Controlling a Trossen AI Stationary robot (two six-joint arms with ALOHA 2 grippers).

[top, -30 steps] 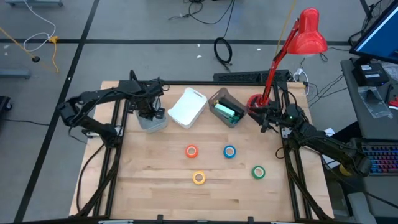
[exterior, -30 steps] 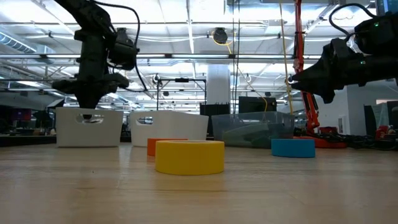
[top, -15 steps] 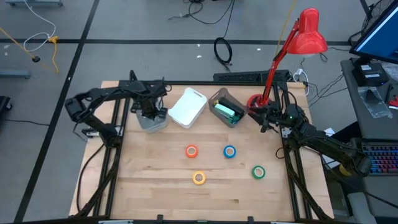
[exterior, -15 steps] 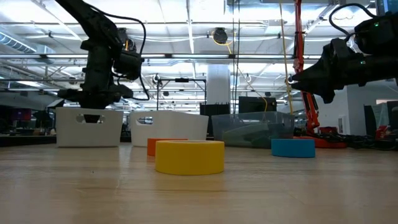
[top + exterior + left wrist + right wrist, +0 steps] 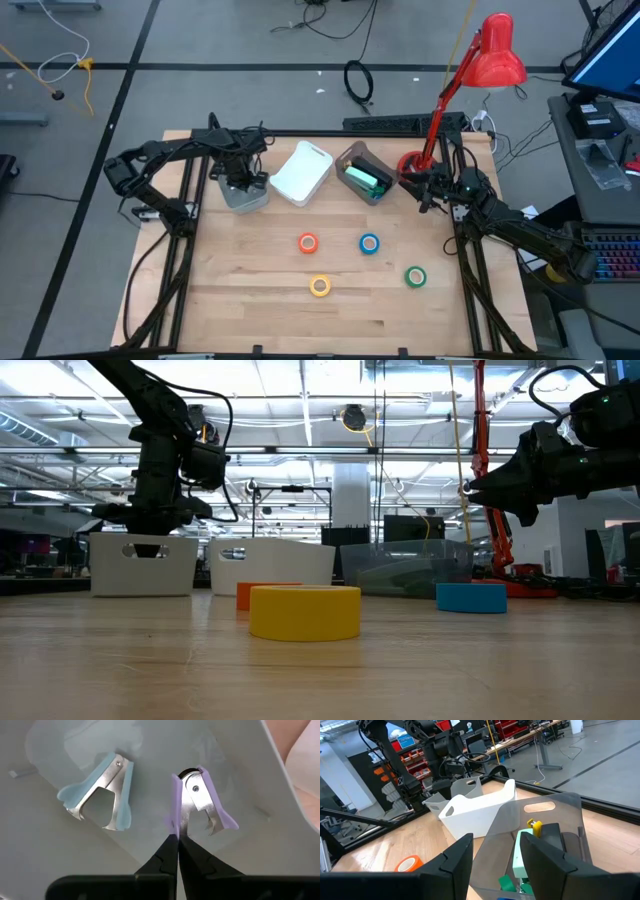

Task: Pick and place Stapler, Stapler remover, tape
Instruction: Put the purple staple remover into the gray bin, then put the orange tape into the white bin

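My left gripper (image 5: 176, 841) points down into the pale grey bin (image 5: 250, 197) at the table's far left and is shut on a purple staple remover (image 5: 200, 800). A light-blue staple remover (image 5: 100, 790) lies on that bin's floor beside it. A mint-green stapler (image 5: 522, 855) lies in the dark see-through bin (image 5: 352, 157). Orange (image 5: 308, 242), blue (image 5: 369, 243), yellow (image 5: 319, 286) and green (image 5: 415, 276) tape rolls lie flat on the table. My right gripper (image 5: 502, 865) hovers open and level at the far right, short of the dark bin. My left gripper pinches the free end of one purple plastic handle (image 5: 174, 822) of the staple remover between its two fingertips. The fingers come from above, pointing down. The remover is inside the grey bin; whether it rests on the bin's floor, I cannot tell.
A white bin (image 5: 301, 173) stands between the grey bin and the dark one. A red desk lamp (image 5: 495, 55) rises from its base (image 5: 412, 163) at the far right corner. The four tape rolls lie apart on the open wood.
My left gripper has sunk a little toward the grey bin, staying shut and pointing down. My right arm has kept still.
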